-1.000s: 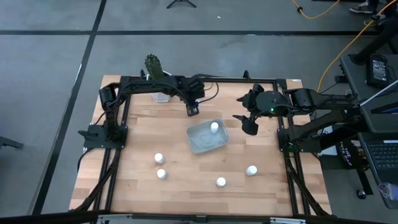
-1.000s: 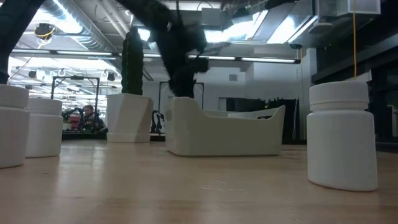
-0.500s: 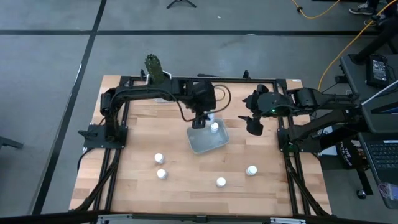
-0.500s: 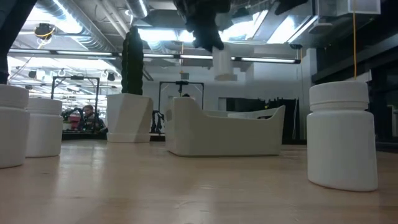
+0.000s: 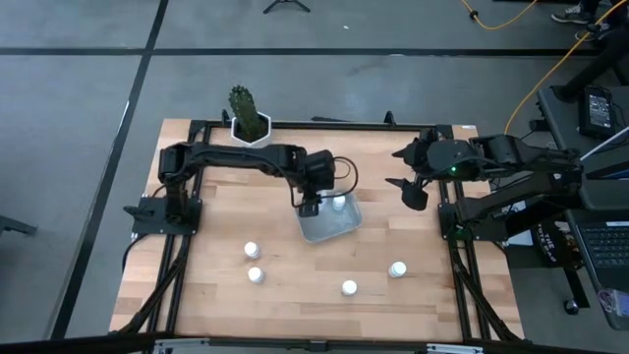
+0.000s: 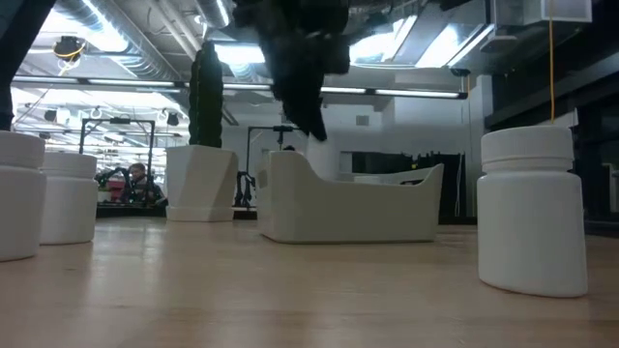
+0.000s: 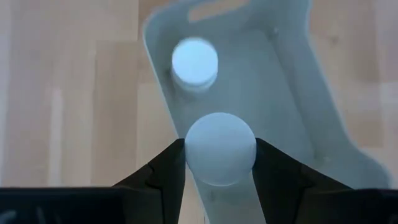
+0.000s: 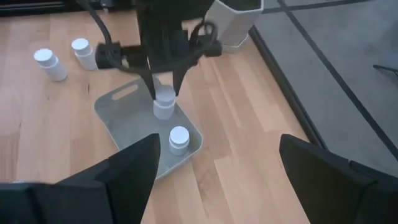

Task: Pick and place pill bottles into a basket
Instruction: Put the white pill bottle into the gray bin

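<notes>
My left gripper (image 5: 310, 206) is shut on a white pill bottle (image 7: 220, 149) over the far-left part of the pale blue-grey basket (image 5: 324, 228). The right wrist view shows the held bottle (image 8: 164, 102) too. Another bottle (image 5: 339, 202) stands upright on the basket floor. Several more bottles stand on the table nearer the front: two at the left (image 5: 252, 250) (image 5: 256, 275), one in the middle (image 5: 349, 287) and one at the right (image 5: 397, 267). My right gripper (image 5: 413, 192) is open and empty near the table's right edge. My left gripper pinches the bottle's upper sides (image 7: 186, 155), at cap height, between its two fingers (image 7: 165, 177). The fingers come from above, pointing down. The bottle hangs upright (image 8: 163, 111) inside the basket's outline; whether its base touches the basket floor I cannot tell.
A white hexagonal pot with a cactus (image 5: 248, 120) stands at the far edge, left of centre. In the low view a bottle (image 6: 534, 208) stands close at the right and two (image 6: 19, 193) at the left, with the basket (image 6: 348, 208) behind. Bare wood lies around the basket.
My left gripper has carried the bottle from near the far edge toward the near edge, over the basket, and has gone down. My right gripper has drawn back toward the table's right edge.
</notes>
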Tool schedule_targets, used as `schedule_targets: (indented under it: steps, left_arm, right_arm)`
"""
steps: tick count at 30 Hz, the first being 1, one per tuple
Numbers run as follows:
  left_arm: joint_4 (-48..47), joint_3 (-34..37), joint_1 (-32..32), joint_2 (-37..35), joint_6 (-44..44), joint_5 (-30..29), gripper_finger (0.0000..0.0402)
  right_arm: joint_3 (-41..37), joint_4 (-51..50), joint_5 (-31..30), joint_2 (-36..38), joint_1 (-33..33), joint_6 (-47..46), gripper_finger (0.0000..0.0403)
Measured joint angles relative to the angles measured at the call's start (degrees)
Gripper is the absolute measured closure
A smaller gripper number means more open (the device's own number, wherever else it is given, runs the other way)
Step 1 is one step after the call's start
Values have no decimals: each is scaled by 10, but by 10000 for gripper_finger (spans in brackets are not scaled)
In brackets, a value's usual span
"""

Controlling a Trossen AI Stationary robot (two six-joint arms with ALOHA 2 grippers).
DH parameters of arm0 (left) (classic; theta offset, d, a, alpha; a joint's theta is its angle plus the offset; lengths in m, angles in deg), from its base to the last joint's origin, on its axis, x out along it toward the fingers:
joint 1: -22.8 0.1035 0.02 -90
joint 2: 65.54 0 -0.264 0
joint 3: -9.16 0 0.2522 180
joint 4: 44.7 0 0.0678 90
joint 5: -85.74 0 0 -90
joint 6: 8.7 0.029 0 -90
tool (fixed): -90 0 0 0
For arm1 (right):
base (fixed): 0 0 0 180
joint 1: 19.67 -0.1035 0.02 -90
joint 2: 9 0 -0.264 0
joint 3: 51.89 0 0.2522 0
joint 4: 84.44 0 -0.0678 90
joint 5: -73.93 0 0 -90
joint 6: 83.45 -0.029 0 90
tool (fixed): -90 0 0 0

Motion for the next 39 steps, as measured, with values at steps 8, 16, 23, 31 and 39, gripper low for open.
schedule_targets:
  steps: [8,16,23,31,39]
  left_arm:
    - [97,66,-9,0,-19,0,251]
    - [141,79,-11,21,-27,3,230]
    - [129,71,-11,23,-25,11,125]
    - [-12,-58,-13,17,21,7,73]
    - [-196,-227,-19,16,36,-72,75]
  right_arm:
    - [0,0,0,0,0,-9,73]
    - [0,1,0,0,0,-9,73]
    - [0,2,0,0,0,-13,73]
    - [0,6,0,0,0,-17,73]
    - [0,-53,88,-8,-1,-51,73]
